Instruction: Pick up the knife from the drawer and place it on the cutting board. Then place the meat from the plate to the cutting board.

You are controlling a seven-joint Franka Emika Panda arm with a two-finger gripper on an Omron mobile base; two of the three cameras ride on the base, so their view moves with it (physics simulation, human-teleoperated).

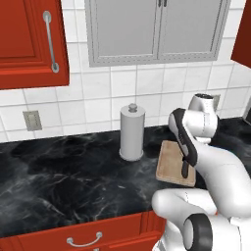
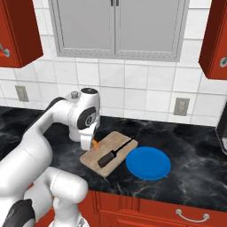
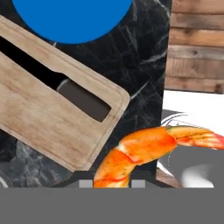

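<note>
Tool [image 3: 113, 183] clamped on curved orange meat [image 3: 144, 151], dark knife [image 2: 114, 154] on wood-grain cutting board [image 2: 104, 150]

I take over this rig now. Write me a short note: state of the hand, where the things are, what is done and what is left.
Hand: shut on the meat, held above the near corner of the cutting board.
Knife: already lying on the cutting board.
Plate: on the counter just right of the board, now bare.
Done: knife placed, meat lifted off the plate.
Left: lower the meat onto the board beside the knife, open the hand, pull back.
</note>
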